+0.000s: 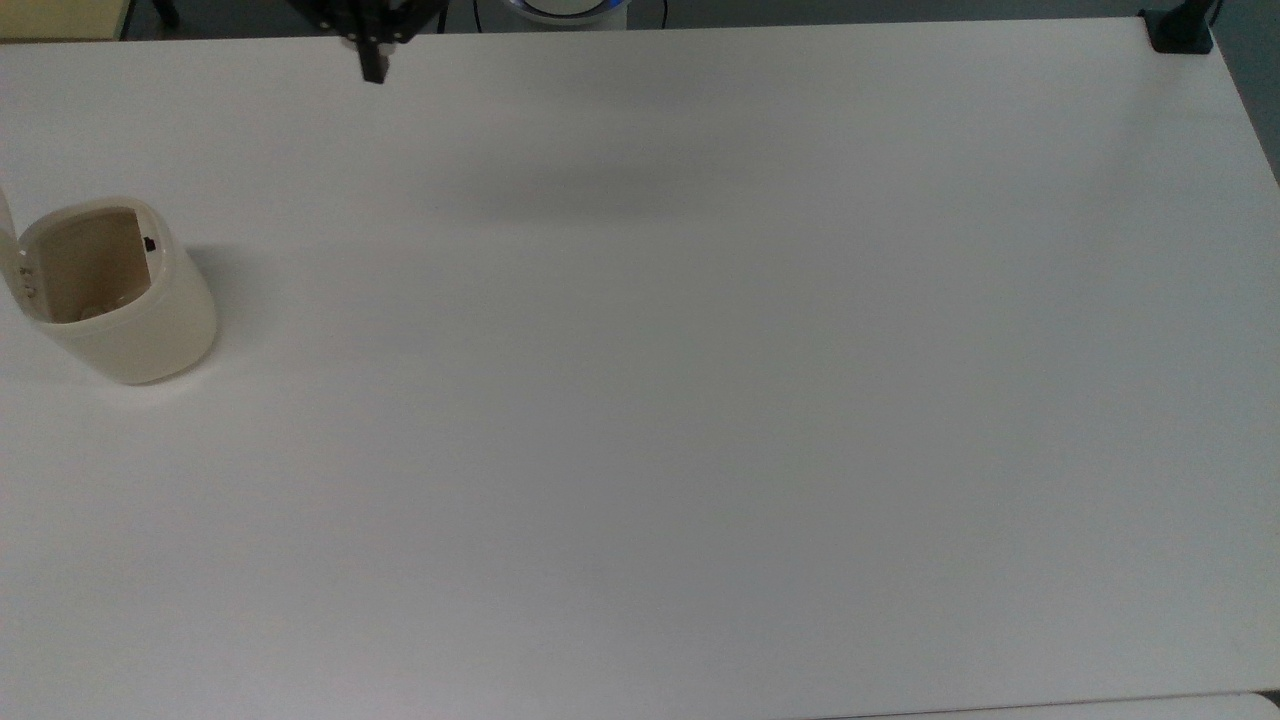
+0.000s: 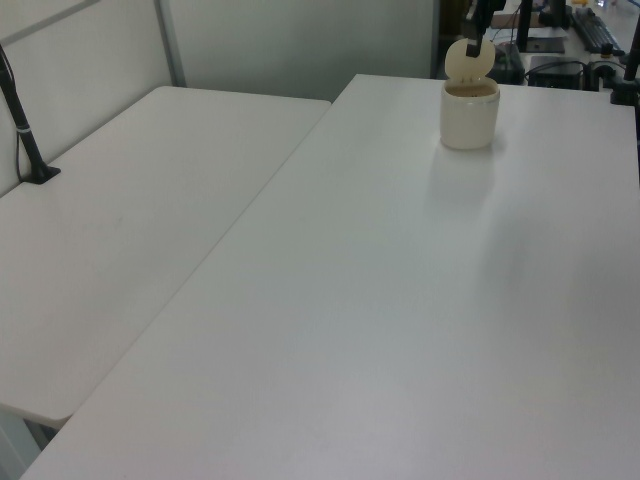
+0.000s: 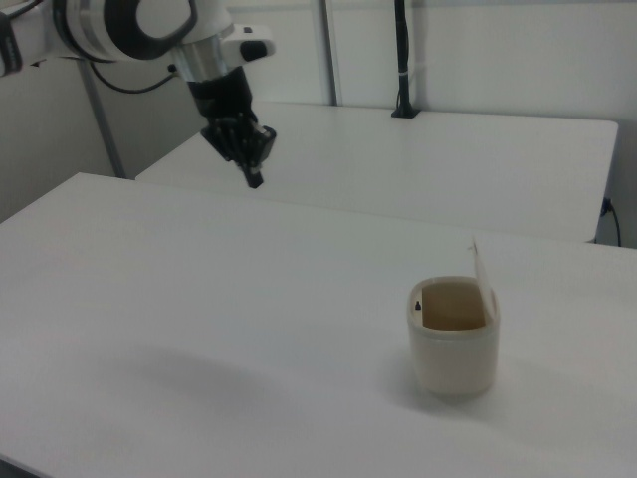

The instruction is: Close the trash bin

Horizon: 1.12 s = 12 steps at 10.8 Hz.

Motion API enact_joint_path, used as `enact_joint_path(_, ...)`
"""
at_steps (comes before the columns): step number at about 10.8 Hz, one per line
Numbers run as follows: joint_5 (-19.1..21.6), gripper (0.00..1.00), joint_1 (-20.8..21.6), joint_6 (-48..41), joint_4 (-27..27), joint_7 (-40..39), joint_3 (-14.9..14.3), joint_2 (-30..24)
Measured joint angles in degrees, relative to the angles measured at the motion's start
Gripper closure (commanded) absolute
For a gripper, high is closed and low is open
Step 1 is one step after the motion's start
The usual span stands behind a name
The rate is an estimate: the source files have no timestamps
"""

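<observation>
**Bin open, pincer far off with fingers together**

Bin (image 1: 125, 300) stands upright near the top view's left edge of the worktop (image 1: 700, 400). Lid (image 3: 484, 269) is up, roughly vertical, hinged on the side of the bin toward the top view's left; in the right view it stands on the bin's right rim. Tan inside visible, small black latch (image 1: 149, 244) on the inner wall opposite the hinge.

Pincer (image 1: 375, 68) hangs above the worktop's far edge in the top view, pointing down, fingers pressed together into one dark tip, holding nothing. In the right view the pincer (image 3: 255, 177) is at upper left, bin at lower right, well apart.

Key relation: in the top view the bin lies to the left of and below the pincer. Lid's open face looks toward the top view's right, so the closing push likely has to come from behind the lid, i.e. from the top view's left, going right and down about the hinge. Pincer is on the wrong side for that now; judged it must travel past the bin or come over the lid's top edge.

Task not started: lid fully open, no contact.
</observation>
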Motion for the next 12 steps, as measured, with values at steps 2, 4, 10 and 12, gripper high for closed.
enact_joint_path(2,0.0,1.0,-4.6,6.9,0.2,0.0,-0.2,0.7)
enact_joint_path(4,0.0,1.0,-8.7,11.7,0.3,0.0,-0.2,2.2)
enact_joint_path(10,0.0,1.0,-19.5,29.3,0.4,0.0,-0.4,6.6)
enact_joint_path(12,0.0,1.0,-22.5,32.6,0.4,0.0,-0.4,7.9)
